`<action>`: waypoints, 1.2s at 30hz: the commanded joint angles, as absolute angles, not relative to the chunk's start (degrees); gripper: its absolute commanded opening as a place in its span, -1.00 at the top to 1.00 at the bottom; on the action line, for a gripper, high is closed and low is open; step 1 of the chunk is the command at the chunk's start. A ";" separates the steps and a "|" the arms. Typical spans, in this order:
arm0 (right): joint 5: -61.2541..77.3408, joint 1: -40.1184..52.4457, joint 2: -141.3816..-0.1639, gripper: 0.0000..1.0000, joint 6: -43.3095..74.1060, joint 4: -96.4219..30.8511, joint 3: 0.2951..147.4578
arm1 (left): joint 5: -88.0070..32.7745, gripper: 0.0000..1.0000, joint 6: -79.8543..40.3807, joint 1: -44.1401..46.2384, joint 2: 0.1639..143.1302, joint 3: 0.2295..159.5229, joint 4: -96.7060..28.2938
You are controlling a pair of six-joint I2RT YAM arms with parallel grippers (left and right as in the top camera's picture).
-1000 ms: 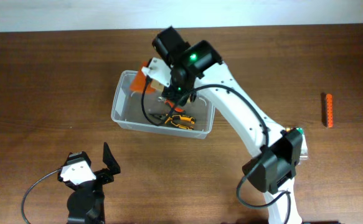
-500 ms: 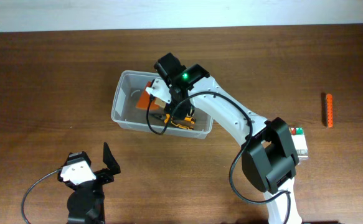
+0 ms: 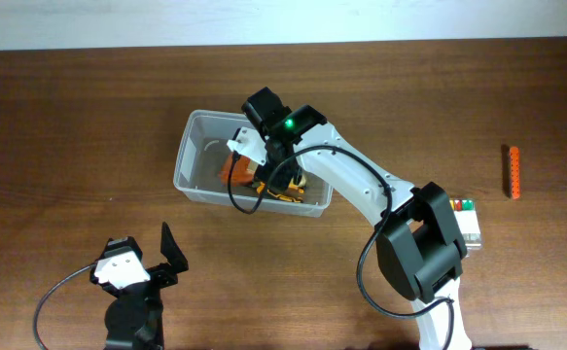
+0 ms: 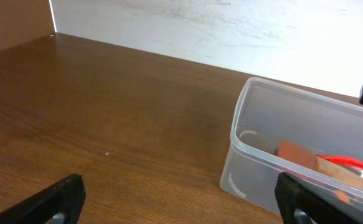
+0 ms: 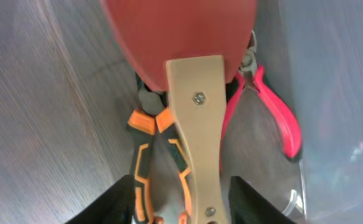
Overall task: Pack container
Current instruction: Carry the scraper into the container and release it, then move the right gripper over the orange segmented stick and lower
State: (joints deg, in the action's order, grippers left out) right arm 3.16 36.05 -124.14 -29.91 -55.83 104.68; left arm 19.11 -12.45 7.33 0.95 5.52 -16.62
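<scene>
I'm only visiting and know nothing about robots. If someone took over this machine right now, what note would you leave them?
Left gripper: open, empty, near the table's front edge, away from the container.
Right gripper: down inside the container, with the red paddle handle between its fingers; grip cannot be told.
In the container: the paddle, orange-handled pliers, pink-handled pliers.
Left to do: free the paddle, withdraw. An orange bar and a small white box lie outside, perhaps next.

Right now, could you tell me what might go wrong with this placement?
The wooden-handled tool is above the orange pliers and beside the pink pliers, so it may rest unevenly or shift them. The right gripper sits low inside the container; lifting carelessly could snag its rim.
</scene>
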 commanded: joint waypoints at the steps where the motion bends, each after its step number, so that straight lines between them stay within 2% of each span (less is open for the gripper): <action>1: 3.95 35.97 -122.98 0.00 -28.42 -57.04 105.54 | 19.31 -0.99 -11.94 7.51 0.69 5.32 -16.71; 5: 0.05 34.59 -121.10 0.00 -18.83 -62.02 112.16 | 19.31 -0.99 -11.94 7.51 0.69 5.32 -16.71; 8: -4.03 31.46 -119.28 -0.01 -11.62 -70.76 121.97 | 19.31 -0.99 -11.94 7.51 0.69 5.32 -16.71; 10: -5.28 28.84 -118.39 -0.08 -9.10 -76.23 128.25 | 19.33 -0.98 -11.94 7.51 0.69 5.32 -16.71; 12: -6.22 24.01 -117.23 -0.21 -6.76 -83.83 137.34 | 19.31 -0.99 -11.94 7.51 0.69 5.32 -16.71; 17: -6.31 10.85 -113.54 -0.27 -5.04 -92.90 148.07 | 19.31 -0.98 -11.94 7.51 0.69 5.32 -16.71; 21: -6.90 2.31 -111.66 -0.37 -5.02 -97.34 148.07 | 19.31 -0.99 -11.94 7.51 0.69 5.32 -16.71; 29: -6.74 -11.25 -112.14 -0.46 -5.10 -96.38 142.96 | 19.31 -0.99 -11.94 7.51 0.69 5.32 -16.71; 36: -6.87 -23.77 -113.93 -0.47 -7.22 -86.72 125.95 | 19.31 -0.98 -11.94 7.51 0.69 5.32 -16.71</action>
State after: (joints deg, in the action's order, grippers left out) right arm -6.22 -19.66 -112.38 -6.42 -89.10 132.86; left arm 19.11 -12.45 7.33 0.95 5.52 -16.62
